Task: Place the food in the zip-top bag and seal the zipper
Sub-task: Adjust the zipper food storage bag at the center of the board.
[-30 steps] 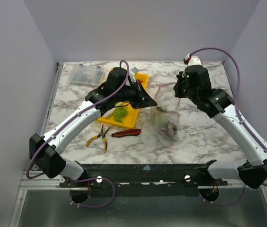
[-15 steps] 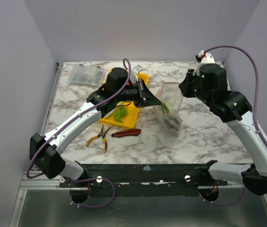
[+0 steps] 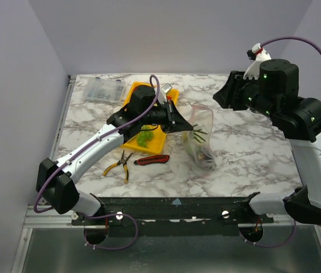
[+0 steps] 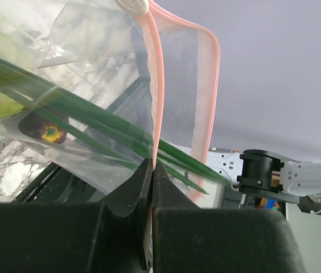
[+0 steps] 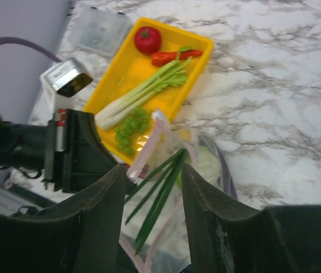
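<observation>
Nearest, on the marble tabletop, lie two tools: one pair of yellow-handled pliers and, just beside it, one red-and-black knife. Beyond them the one clear bag hangs tilted from its mouth edge, with long green stalks and a dark purple piece inside; how many foods it holds I cannot tell. The left pincer is clamped tight on the pink zipper strip at the bag's mouth, which gapes open. Beside the bag the single yellow tray holds four foods: one bunch of grapes, one leek, one carrot, one tomato. Farther back sits one clear plastic box. The right pincer hovers high above the bag, fingers spread apart, gripping nothing.
</observation>
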